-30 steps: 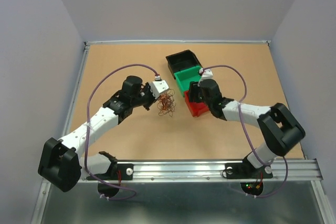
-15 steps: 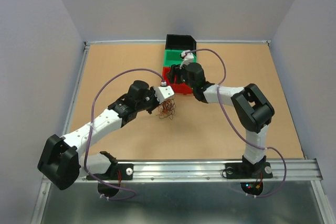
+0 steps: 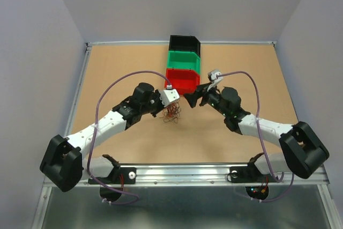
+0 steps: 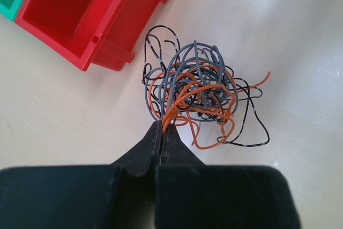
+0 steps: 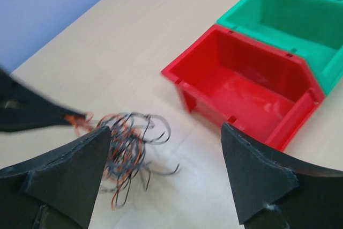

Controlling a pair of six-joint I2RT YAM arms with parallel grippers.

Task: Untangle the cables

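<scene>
Cables [image 4: 201, 97] make one loose, wiry clump of thin curly strands: grey loops crowd the middle, bright orange ones thread through them, and a few finer black strands with pale flecks arc out at the edges. One orange end sticks out on the side away from the red bin [image 4: 115, 30], and a wide black loop sags below it. From the top camera the cables [image 3: 171, 113] read as a small reddish-brown and dark tuft, smaller than the red bin [image 3: 185, 88], over the tan table [image 3: 123, 63]. It hangs just on the arm-base side of that bin, close to its front corner and not touching it. The clump is lifted, hanging from the left gripper.

The left gripper [image 4: 162, 127] has its black fingers pressed together, pinching an orange strand at the clump's near edge. In the top view the left gripper [image 3: 169, 108] is directly over the tuft, on the near side of the red bin.

The right gripper [image 5: 166, 130] has its fingers spread wide, with nothing between them. Its camera is blurred, but the cables [image 5: 126, 146] show by its left finger, and the red bin [image 5: 198, 100] lies beyond. From above, the right gripper [image 3: 193, 98] hovers just off the red bin's front right corner, near the clump.

Behind the red bin, touching it in a row, come a green bin [image 3: 184, 53] and then a black bin [image 3: 184, 39].
</scene>
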